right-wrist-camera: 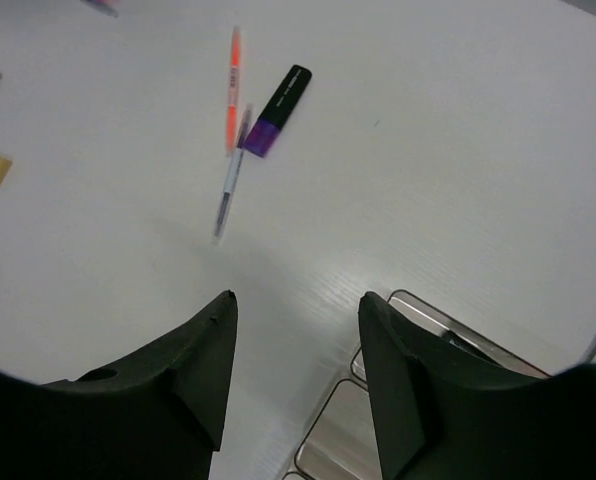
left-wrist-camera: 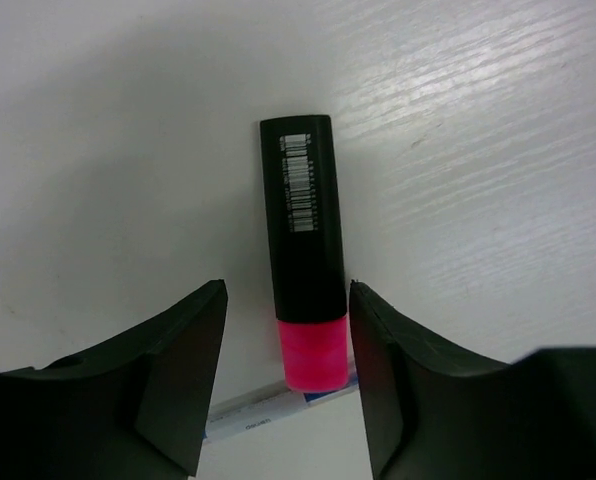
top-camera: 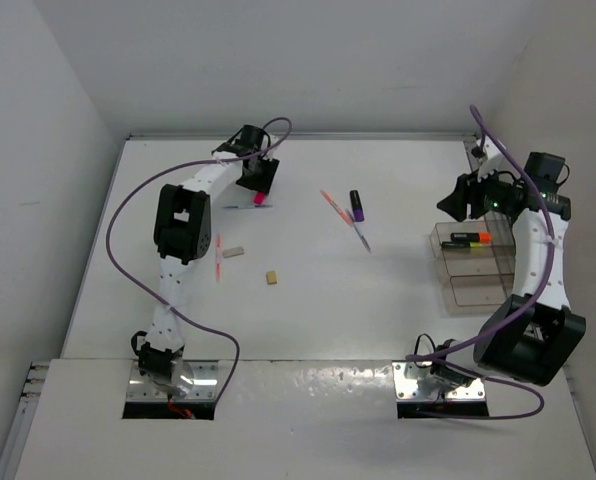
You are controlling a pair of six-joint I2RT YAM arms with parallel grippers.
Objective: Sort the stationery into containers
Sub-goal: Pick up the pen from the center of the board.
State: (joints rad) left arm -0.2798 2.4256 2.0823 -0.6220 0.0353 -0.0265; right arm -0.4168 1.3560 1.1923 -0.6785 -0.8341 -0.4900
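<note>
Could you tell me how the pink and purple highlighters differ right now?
The pink highlighter has a pink end and lies between the left gripper's open fingers; the purple highlighter has a purple end and lies free mid-table. Both are stubby, black-bodied and flat on the table.

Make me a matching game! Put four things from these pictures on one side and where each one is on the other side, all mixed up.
Things
1. pink highlighter
2. purple highlighter
3. orange highlighter
4. tan eraser

Places
A. inside a clear box on the right
B. lying on the table beside the thin pens
C. between the two fingers of the left gripper
D. on the bare table, touching nothing, not far from the grey eraser

Right pairs: 1-C, 2-B, 3-A, 4-D
</note>
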